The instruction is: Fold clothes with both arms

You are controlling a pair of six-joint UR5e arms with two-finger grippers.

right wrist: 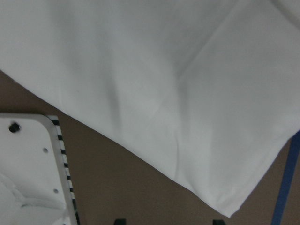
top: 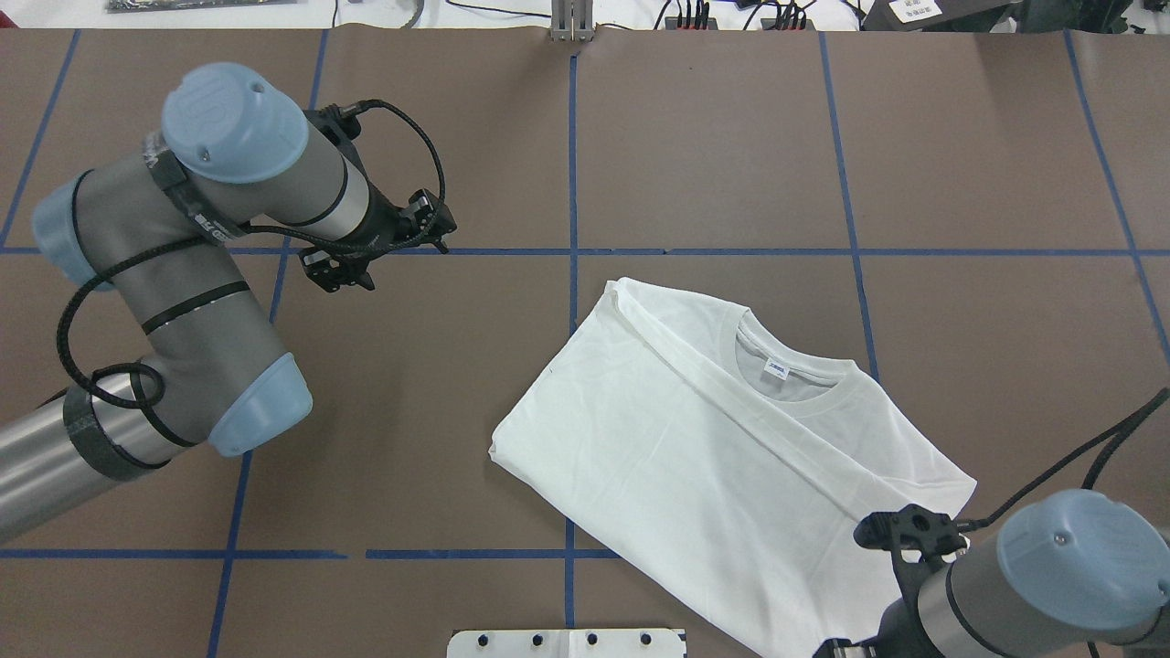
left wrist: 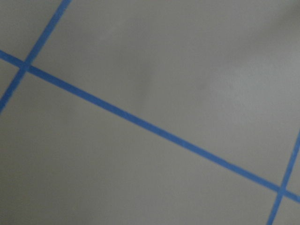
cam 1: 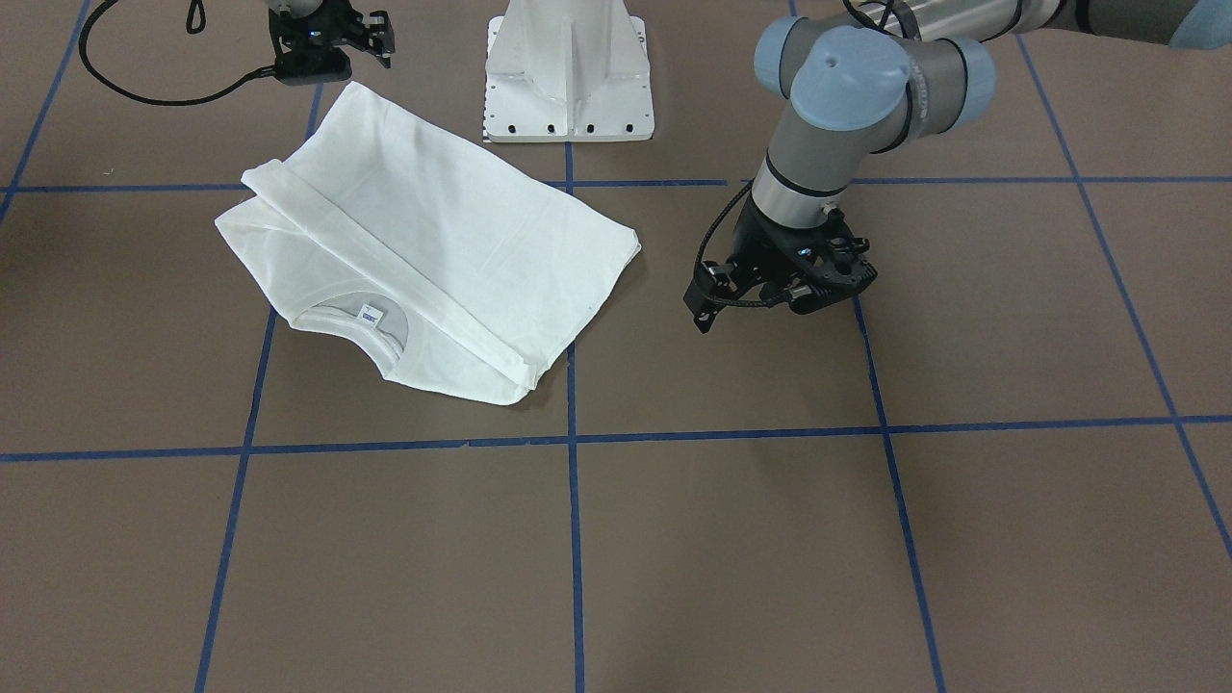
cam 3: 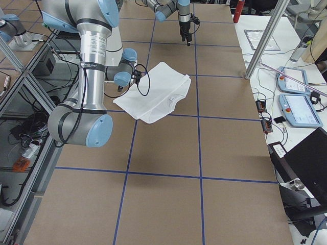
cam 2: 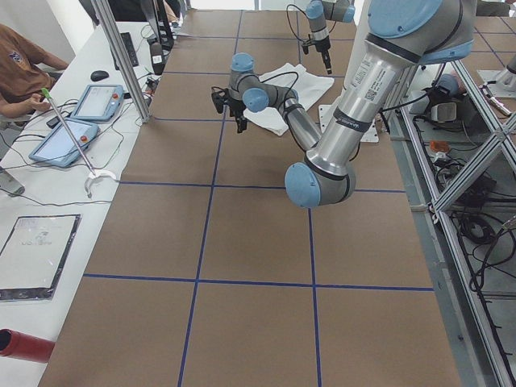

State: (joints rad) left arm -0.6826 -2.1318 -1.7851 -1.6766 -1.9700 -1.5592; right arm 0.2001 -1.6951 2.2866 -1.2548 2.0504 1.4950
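Observation:
The white T-shirt (cam 1: 452, 221) lies folded flat on the brown table, collar and blue-white label (cam 1: 371, 313) facing up; its printed text is hidden. It also shows in the overhead view (top: 695, 439) and fills the right wrist view (right wrist: 164, 84). My right gripper (cam 1: 371, 43) hovers just past the shirt's corner nearest the robot (top: 900, 535), open and empty; two fingertips (right wrist: 216, 220) show apart. My left gripper (cam 1: 808, 294) hangs over bare table well away from the shirt (top: 352, 274); it looks open and empty. The left wrist view shows only table and tape.
The white metal pedestal base (cam 1: 568, 77) stands at the robot's side of the table, close to the shirt's edge (right wrist: 28, 173). Blue tape lines (cam 1: 573, 438) grid the table. Tablets and cables lie on a side bench (cam 2: 81, 121).

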